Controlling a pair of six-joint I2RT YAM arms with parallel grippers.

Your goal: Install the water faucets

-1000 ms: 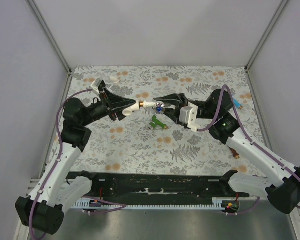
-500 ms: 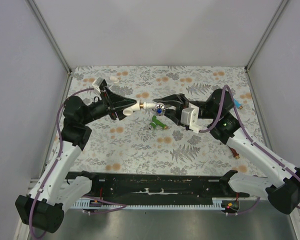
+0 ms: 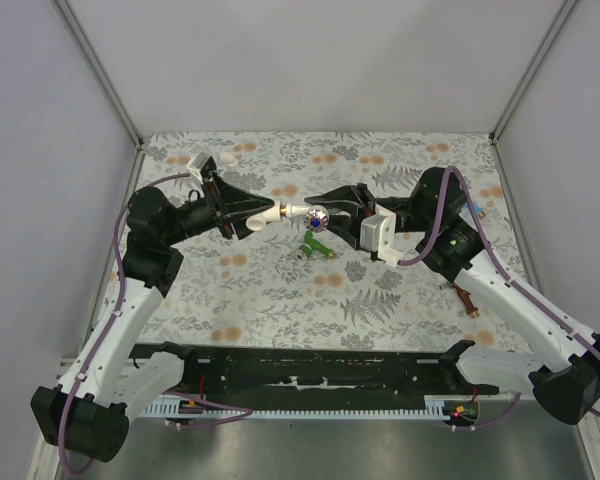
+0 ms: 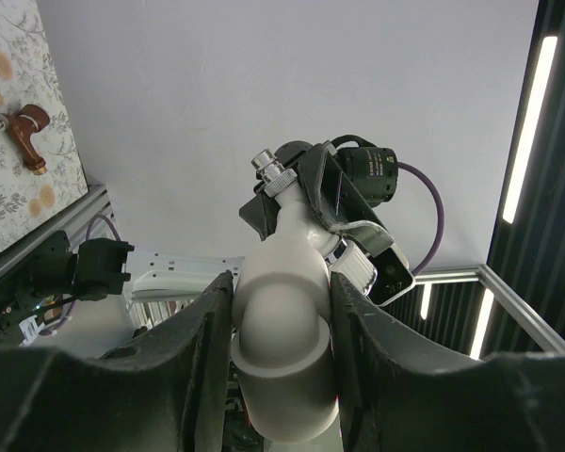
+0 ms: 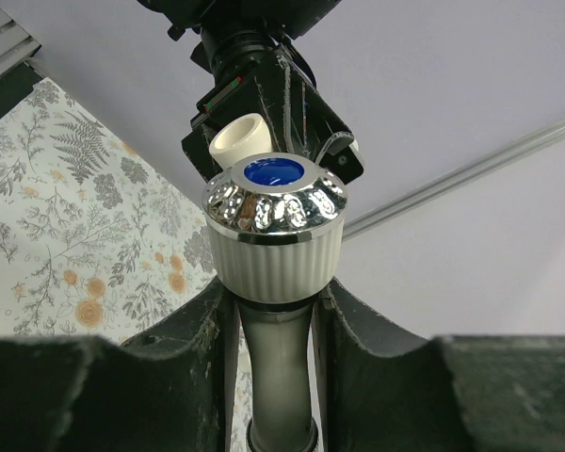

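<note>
From above: meeting over the middle of the flowered cloth (image 3: 280, 300). Left gripper (image 3: 248, 213) reaching in from 9 o'clock, shut on a white elbow fitting (image 3: 263, 213). Right gripper (image 3: 325, 207) reaching in from 3 o'clock, clamped on the white faucet (image 3: 305, 212), both parts held clear of the cloth. Brass thread pointing to 9 o'clock, right at the fitting's mouth; impossible to tell whether it has bitten. Green faucet (image 3: 316, 246) lying on the cloth just at 6 o'clock of the pair, reddish-brown faucet (image 3: 467, 300) well apart at 4 o'clock, neither fitted yet.

From the left wrist: fingers (image 4: 193, 358) pressed on both sides of the elbow fitting's bend, with its free arm running up to 12 o'clock into the faucet and the right gripper behind. Joint itself hidden.

From the right wrist: fingers (image 5: 202, 348) closed on the faucet's white neck just below the ribbed knob with its chrome rim and blue cap. Open mouth of the elbow fitting showing at 11 o'clock behind the knob.

Judged step: screwing the white faucet into the fitting. Next: line the two axes up true, press the thread in lightly, then turn the faucet with the right wrist while bracing the fitting with the left. Beware cross-threading if tilted.
</note>
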